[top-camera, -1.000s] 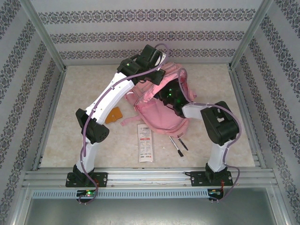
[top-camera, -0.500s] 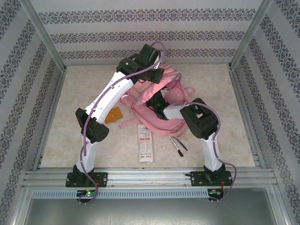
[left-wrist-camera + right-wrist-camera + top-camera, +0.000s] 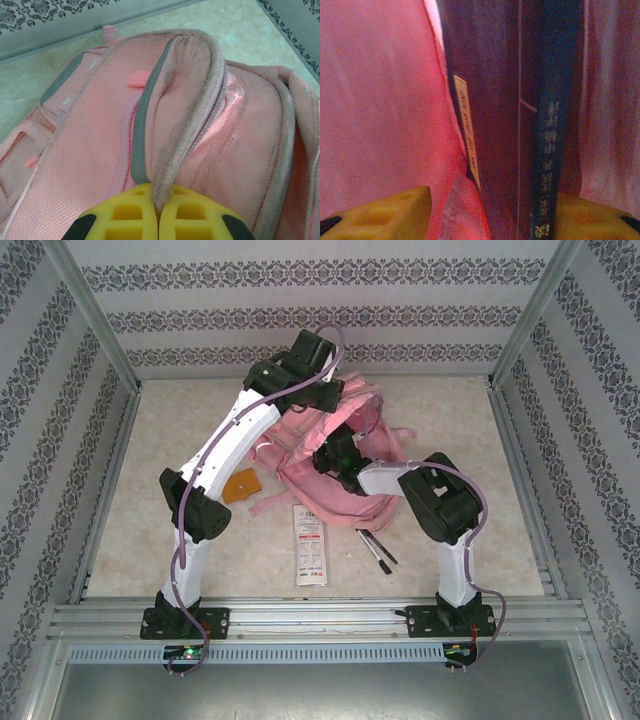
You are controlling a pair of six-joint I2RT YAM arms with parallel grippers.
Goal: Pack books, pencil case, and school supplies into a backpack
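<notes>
The pink backpack (image 3: 372, 432) lies toward the back of the table (image 3: 460, 460) with both arms reaching to it. In the left wrist view the left gripper (image 3: 157, 202) has its yellow fingers pressed together on the zipper rim of the backpack's opening, pinching that edge of fabric. In the right wrist view the right gripper (image 3: 490, 207) is down inside the pink lining with its fingers standing apart, and a dark book (image 3: 510, 115) with a blue printed spine stands upright between them; I cannot tell whether either pad touches it. On the table in front of the backpack lie the long white pencil case (image 3: 310, 545) and, just to its right, the two black pens (image 3: 377, 548). An orange-brown booklet (image 3: 243, 485) lies beside the left arm
</notes>
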